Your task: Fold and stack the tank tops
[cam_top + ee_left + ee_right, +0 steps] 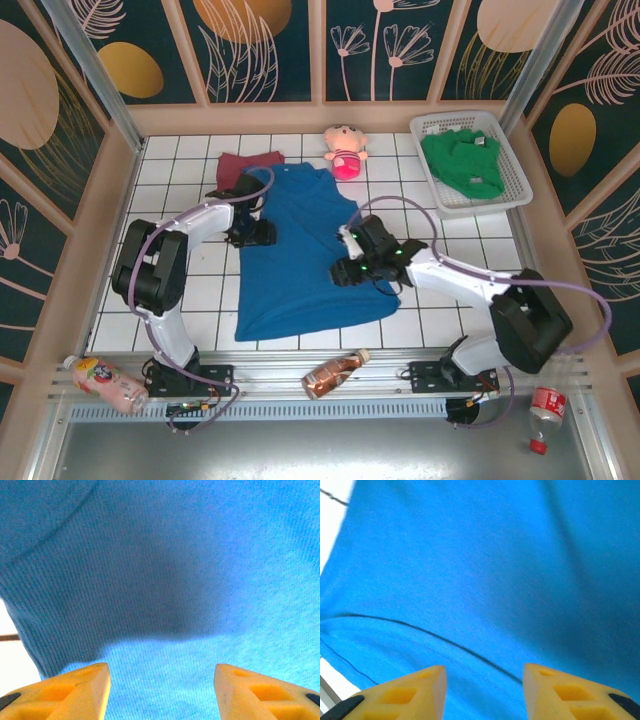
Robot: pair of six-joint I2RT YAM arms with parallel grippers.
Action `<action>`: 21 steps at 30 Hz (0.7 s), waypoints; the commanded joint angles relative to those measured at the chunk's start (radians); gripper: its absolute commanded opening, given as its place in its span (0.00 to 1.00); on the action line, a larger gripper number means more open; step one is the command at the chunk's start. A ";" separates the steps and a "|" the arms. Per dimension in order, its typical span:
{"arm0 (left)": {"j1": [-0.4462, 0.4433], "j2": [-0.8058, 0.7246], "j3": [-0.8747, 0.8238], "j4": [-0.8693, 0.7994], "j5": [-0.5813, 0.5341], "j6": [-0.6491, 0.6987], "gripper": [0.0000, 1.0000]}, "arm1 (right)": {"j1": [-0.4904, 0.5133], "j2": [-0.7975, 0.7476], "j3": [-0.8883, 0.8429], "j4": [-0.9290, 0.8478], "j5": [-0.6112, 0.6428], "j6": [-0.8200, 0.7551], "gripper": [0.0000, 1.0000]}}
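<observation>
Blue tank top (300, 270) is the largest of the three garments, and I place everything else by it. It lies spread flat in the middle of the white tiled bench (470, 250), with its straps on the far side and its hem towards my bases. My left fingers (262, 233) sit at its left edge below the strap, and my left wrist view has ribbed blue cloth right beneath the two yellow tips, with a sliver of white tile past the cloth's edge. Those fingers stand well apart with nothing between them. My right fingers (340, 274) are over its right half, about halfway down. They too are parted over blue cloth and a dark seam line, and they clamp nothing. I cannot tell whether the left pair presses on the fabric or hangs just over it, but the right pair hangs clear of it. A white basket (507, 150) stands well apart from the blue top, off its far right corner. The green tank top (460, 162) is bunched inside that basket, with its small white neck label (478, 140) showing. The maroon tank top (250, 165) lies crumpled at the blue top's far left strap, touching it. A pink plush doll (345, 150) lies near the far right strap. A brown bottle (335, 373) lies just beyond the hem, on the metal rail by my bases.
</observation>
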 commanded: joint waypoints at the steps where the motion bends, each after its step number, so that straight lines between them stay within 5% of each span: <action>1: 0.015 0.040 0.038 -0.036 0.022 0.047 0.58 | 0.028 0.092 0.004 0.167 -0.096 -0.221 0.47; 10: 0.024 0.120 0.071 -0.038 0.056 0.091 0.58 | 0.082 0.247 0.038 0.106 -0.180 -0.344 0.46; 21: 0.053 0.183 0.093 -0.059 0.010 0.124 0.57 | 0.137 0.223 0.037 -0.056 -0.207 -0.495 0.38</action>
